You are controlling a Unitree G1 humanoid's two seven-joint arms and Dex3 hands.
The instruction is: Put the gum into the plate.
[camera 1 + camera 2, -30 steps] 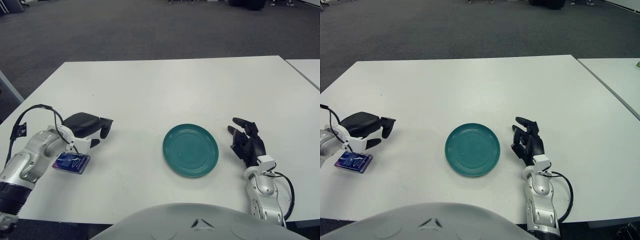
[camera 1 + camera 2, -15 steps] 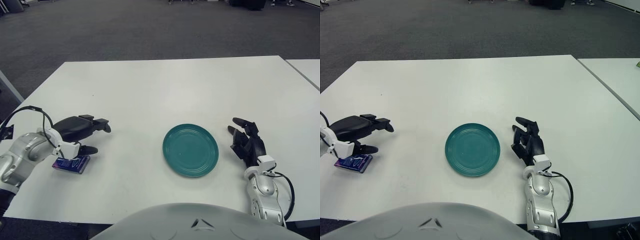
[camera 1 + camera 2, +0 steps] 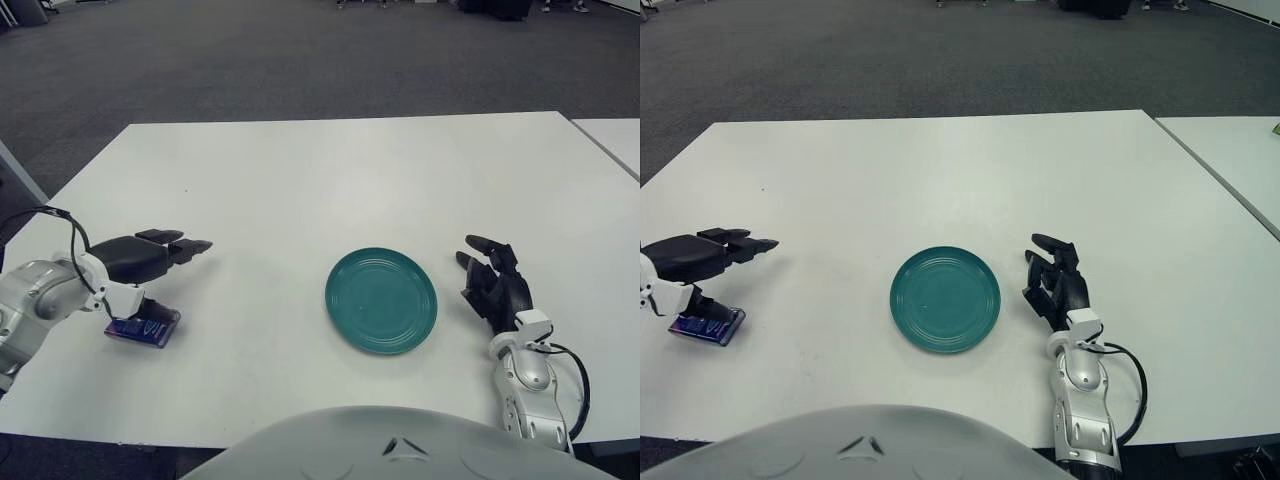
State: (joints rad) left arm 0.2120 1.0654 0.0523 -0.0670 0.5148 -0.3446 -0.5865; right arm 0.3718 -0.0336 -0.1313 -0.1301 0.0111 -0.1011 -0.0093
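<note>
A blue and purple gum pack point(image 3: 145, 329) lies flat on the white table point(image 3: 300, 180) near its front left, also in the right eye view point(image 3: 706, 326). My left hand point(image 3: 150, 260) hovers over it with fingers stretched out to the right and the thumb pointing down onto the pack's far edge; it holds nothing. A round teal plate point(image 3: 381, 299) sits empty at the table's middle front, well to the right of the gum. My right hand point(image 3: 494, 285) rests on the table just right of the plate, fingers relaxed and empty.
A second white table point(image 3: 612, 135) stands at the far right across a narrow gap. Dark carpet lies beyond the table's far edge. The robot's own body point(image 3: 390, 445) fills the bottom middle of the view.
My left hand has pulled back to the left and its fingers have straightened and spread over the gum pack. The gum pack, plate and right hand have not moved.
</note>
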